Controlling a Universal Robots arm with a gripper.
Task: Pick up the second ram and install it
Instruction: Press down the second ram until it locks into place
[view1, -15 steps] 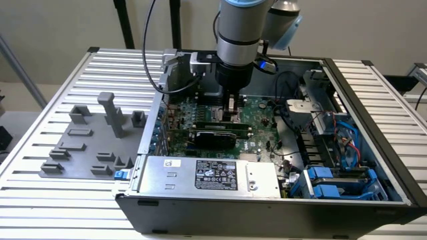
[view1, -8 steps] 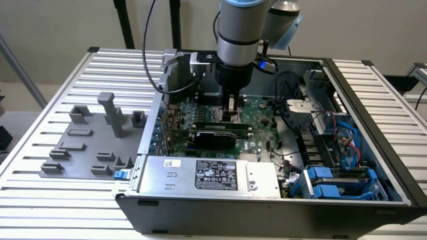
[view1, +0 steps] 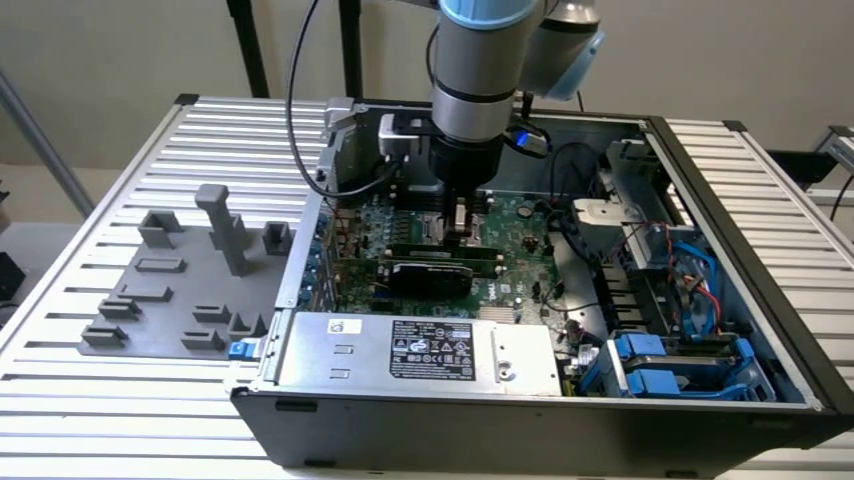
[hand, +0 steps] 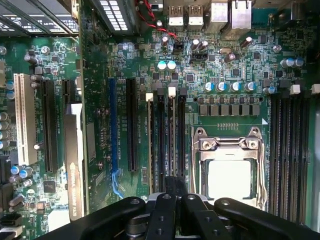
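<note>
My gripper (view1: 461, 236) hangs from the arm inside the open computer case, low over the green motherboard (view1: 518, 222). In the wrist view the gripper (hand: 172, 184) has its dark fingers pressed together, shut, right above a bank of long dark memory slots (hand: 161, 135) with white and black end latches. These slots lie beside the metal CPU socket (hand: 230, 170). The second ram is hidden: I cannot make out a green stick between the fingers, and I cannot tell whether one sits in the slot under them.
A black expansion card (view1: 427, 270) stands just in front of the gripper. The grey power supply (view1: 414, 350) fills the case front, and blue drive bays (view1: 667, 365) with cables sit at the exterior view's right. Grey holder blocks (view1: 174, 290) stand outside the case at the exterior view's left.
</note>
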